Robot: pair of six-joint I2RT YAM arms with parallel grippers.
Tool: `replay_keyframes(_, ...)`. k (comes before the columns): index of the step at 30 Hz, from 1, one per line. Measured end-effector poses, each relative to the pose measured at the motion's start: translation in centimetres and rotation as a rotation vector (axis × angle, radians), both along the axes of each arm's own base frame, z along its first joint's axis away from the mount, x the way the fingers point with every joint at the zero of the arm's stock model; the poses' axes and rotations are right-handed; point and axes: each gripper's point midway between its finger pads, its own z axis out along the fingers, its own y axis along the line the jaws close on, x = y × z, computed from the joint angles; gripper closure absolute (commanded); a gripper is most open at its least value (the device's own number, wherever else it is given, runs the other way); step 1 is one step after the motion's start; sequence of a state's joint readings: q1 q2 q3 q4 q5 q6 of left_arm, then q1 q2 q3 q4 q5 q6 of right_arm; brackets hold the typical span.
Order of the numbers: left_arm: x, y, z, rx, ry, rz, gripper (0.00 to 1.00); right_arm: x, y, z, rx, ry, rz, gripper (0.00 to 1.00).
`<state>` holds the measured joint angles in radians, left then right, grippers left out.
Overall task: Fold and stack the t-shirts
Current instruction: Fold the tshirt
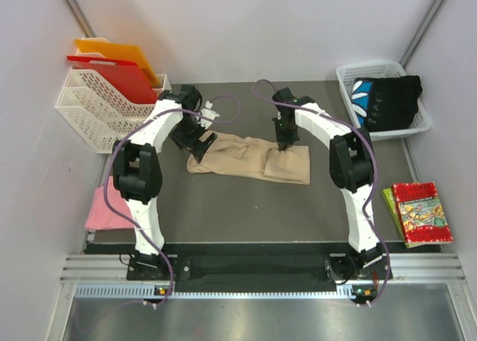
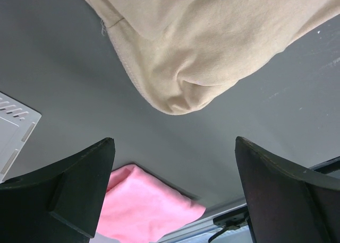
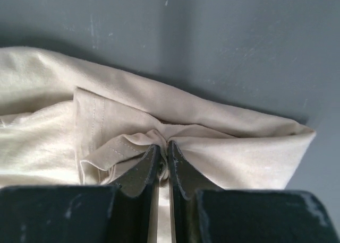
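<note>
Grey worktop (image 1: 223, 207) between white walls. Stretched across its middle, beige t-shirt (image 1: 253, 162), right end doubled over. Right fingers (image 1: 285, 146) pressed together, pinching a fold of that beige cloth near the right end. Left fingers (image 1: 200, 149) spread wide, holding nothing, by the shirt's left end. Pink t-shirt (image 1: 100, 207) at the worktop's near left edge. Black t-shirt (image 1: 391, 99) with blue-and-white print in white basket (image 1: 346, 77), far right corner.

Pink t-shirt (image 1: 100, 211) half hidden behind left arm (image 1: 141, 173); black t-shirt (image 1: 399, 99) print unreadable.
</note>
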<state>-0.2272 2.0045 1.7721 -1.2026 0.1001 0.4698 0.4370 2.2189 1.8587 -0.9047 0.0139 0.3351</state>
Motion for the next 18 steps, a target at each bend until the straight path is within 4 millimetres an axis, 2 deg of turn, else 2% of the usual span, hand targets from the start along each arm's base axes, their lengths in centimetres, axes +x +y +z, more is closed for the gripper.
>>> replay_keyframes(5,-0.2,-0.2,-0.2,0.001,0.006,-0.006,0.01,0.7,-0.3,1.0,0.010,-0.031,-0.019,0.87)
replay_keyframes(6,-0.3,-0.2,-0.3,0.002,0.008,-0.007,0.01,0.8,-0.4,1.2,0.013,-0.035,-0.021,0.82)
replay_keyframes(7,-0.3,-0.2,-0.3,0.002,0.010,-0.007,0.01,0.8,-0.4,1.4,0.018,-0.036,-0.021,0.60)
replay_keyframes(9,-0.3,-0.2,-0.3,0.002,0.010,-0.006,0.01,0.7,-0.1,1.4,0.036,-0.032,-0.019,0.32)
replay_keyframes(10,-0.3,-0.2,-0.3,0.002,0.010,-0.006,0.01,0.7,0.1,1.4,0.044,-0.030,-0.021,0.14)
replay_keyframes(11,-0.3,-0.2,-0.3,0.002,0.010,-0.006,0.01,0.7,0.1,1.2,0.048,-0.030,-0.012,0.08)
replay_keyframes(13,-0.3,-0.2,-0.3,0.002,0.010,-0.007,0.01,0.4,0.0,0.6,0.046,-0.020,-0.012,0.01)
replay_keyframes(16,-0.3,-0.3,-0.3,0.002,0.010,-0.007,0.01,-0.3,-1.1,-0.2,0.027,0.002,-0.028,0.00)
replay_keyframes(18,-0.3,-0.2,-0.3,0.003,0.010,-0.008,0.01,-0.8,-2.3,-0.1,0.022,0.008,-0.055,0.00)
